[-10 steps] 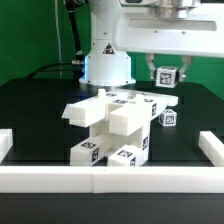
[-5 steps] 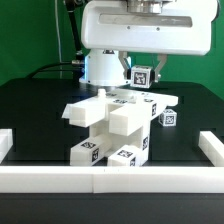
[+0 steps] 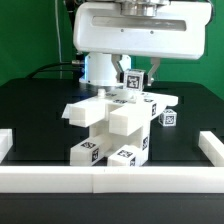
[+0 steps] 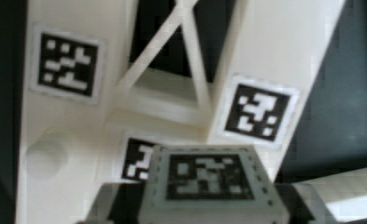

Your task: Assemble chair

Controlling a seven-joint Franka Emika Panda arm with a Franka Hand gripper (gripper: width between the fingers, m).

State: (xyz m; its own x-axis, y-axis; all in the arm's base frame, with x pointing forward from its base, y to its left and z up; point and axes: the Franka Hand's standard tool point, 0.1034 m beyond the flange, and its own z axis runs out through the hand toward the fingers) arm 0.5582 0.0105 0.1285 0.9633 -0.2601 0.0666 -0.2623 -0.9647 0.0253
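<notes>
Chair [image 3: 110,128] sits mid-frame; the gripper [image 3: 134,84], jaws clamping a tagged block [image 3: 133,77] just above it, should lower squarely and gently.

place: robotics lab | cues: black table [image 3: 35,100], white border rail [image 3: 60,178], green backdrop [image 3: 25,40]

A long white border rail [image 3: 50,180] lines the near edge of the black table [image 3: 30,108]; green backdrop [image 3: 25,35] at the far side.

block [image 3: 133,80] in claw [image 3: 134,87] above chair stack [image 3: 112,128] | cube [image 3: 169,118] on exterior view's right of it | rail [image 3: 110,179] in front
</notes>
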